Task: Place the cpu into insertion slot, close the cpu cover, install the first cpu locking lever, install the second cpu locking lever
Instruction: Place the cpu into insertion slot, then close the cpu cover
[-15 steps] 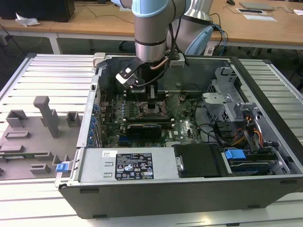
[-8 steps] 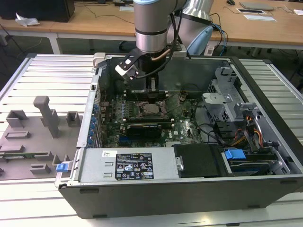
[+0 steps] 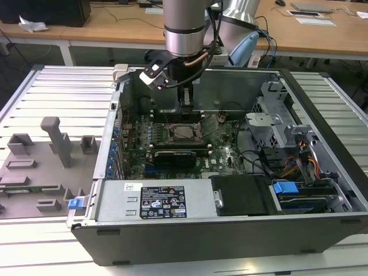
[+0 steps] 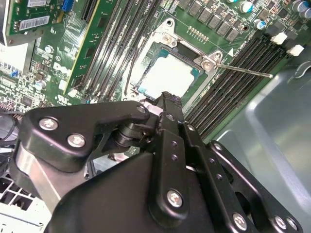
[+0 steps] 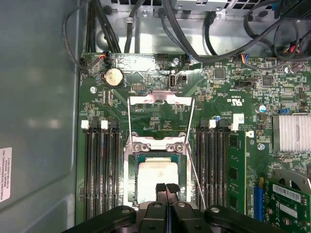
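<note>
Arm (image 3: 184, 26): comes down from above into the open case (image 3: 230, 86), which lies on its side in the exterior view.
Gripper (image 5: 166, 188): hangs low inside the case, over the green board (image 5: 218, 92) and right above the slot (image 5: 130, 174).
Fingers (image 5: 160, 190): clenched pad to pad with only a seam between them, and nothing grasped.
Cpu (image 5: 156, 177): lies flat in the slot with its silver top up, directly under the fingertips and reaching a little ahead of them. I cannot tell whether the tips touch it. In the second wrist view the tips sit over one edge of the cpu (image 4: 167, 77).
Slot: its metal surround frames the cpu on every side, beneath the fingers.
Cover (image 5: 160, 99): open, standing raised on its hinge at the slot's edge farthest from the fingers. The board shows through its square window.
Lever (image 5: 196, 179): a thin bare rod, not hooked down. It starts at the hinge-end corner of the slot and slants outward past one side of the fingers, apart from the slot's edge. It shows as a bright rod in the second wrist view (image 4: 243, 69).
Memory slots (image 5: 99, 170): long black rows beside the slot, flanking the fingers on both sides.
</note>
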